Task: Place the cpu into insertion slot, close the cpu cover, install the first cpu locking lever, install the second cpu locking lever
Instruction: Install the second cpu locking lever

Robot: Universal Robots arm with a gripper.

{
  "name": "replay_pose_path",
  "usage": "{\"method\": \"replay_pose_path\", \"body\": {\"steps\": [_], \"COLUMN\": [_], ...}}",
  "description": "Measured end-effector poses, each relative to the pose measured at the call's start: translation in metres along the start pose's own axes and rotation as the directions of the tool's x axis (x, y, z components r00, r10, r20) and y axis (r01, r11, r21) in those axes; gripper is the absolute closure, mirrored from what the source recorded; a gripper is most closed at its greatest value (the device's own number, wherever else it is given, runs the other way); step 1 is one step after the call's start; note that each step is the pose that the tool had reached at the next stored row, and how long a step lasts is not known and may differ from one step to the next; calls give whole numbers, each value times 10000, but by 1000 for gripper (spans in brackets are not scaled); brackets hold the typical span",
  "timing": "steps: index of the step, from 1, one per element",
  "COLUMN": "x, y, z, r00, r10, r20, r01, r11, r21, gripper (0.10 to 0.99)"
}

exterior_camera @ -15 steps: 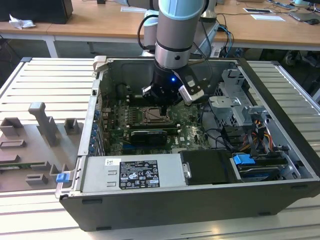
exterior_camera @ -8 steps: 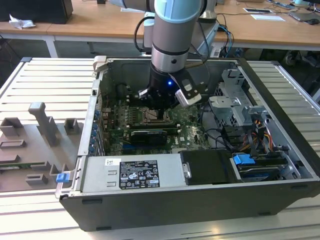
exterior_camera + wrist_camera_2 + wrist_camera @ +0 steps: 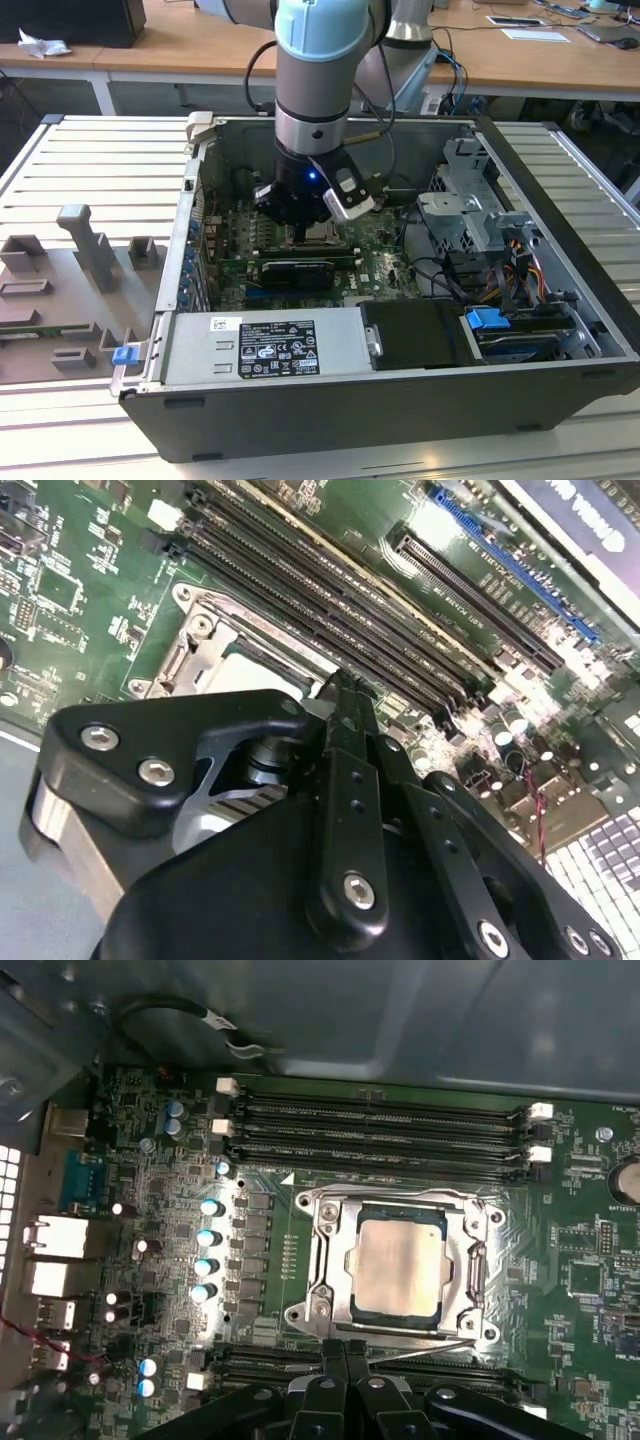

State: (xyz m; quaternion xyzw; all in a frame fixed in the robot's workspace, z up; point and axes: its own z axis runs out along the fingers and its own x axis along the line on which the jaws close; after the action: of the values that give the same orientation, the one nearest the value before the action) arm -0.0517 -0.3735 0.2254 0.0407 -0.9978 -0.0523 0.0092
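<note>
The cpu [image 3: 400, 1265] lies flat in the insertion slot [image 3: 478, 1272], its pale face showing through the window of the cpu cover [image 3: 335, 1260], which lies down over it. A thin metal locking lever [image 3: 430, 1347] runs along the socket edge closest to my gripper [image 3: 345, 1352]. The black fingers are pressed together at that edge, right by the lever's end. The second wrist view has the gripper [image 3: 345, 685] over the slot's corner [image 3: 200, 630], with a strip of cpu [image 3: 255, 665] showing. From the exterior view the gripper [image 3: 310, 225] is low inside the computer case.
Long black memory slots [image 3: 380, 1125] run beside the socket. A black graphics card [image 3: 295, 270] stands just in front of it, a grey drive cage [image 3: 470, 200] sits on the exterior view's right, and the power supply [image 3: 265, 345] is in front. Case walls [image 3: 190, 210] enclose everything.
</note>
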Motion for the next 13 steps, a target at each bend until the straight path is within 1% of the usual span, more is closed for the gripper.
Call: {"method": "replay_pose_path", "body": {"steps": [1, 2, 4, 5, 6, 7, 9, 11, 12, 13], "x": [5, 10, 23, 30, 51, 81, 108, 114, 119, 121], "y": [-16, -34, -73, -83, -99, -116, -122, -124, -126, -128], "z": [6, 6, 2, 1, 0, 6, 37, 60, 84, 96], "r00": [10000, 10000, 10000, 10000, 10000, 10000, 10000, 9998, 9997, 9996], "r10": [-4, -5, -7, -7, -7, -10, -86, -172, -230, -263], "r20": [8, 18, 27, 29, 32, 37, 42, 39, 37, 36], "r01": [4, 5, 8, 8, 8, 12, 88, 174, 232, 264], "r11": [9999, 9998, 9994, 9994, 9992, 9989, 9982, 9976, 9972, 9970], "r21": [-122, -219, -336, -355, -395, -464, -599, -667, -709, -728], "gripper": [980, 980, 980, 980, 980, 980, 980, 980, 980, 980]}}
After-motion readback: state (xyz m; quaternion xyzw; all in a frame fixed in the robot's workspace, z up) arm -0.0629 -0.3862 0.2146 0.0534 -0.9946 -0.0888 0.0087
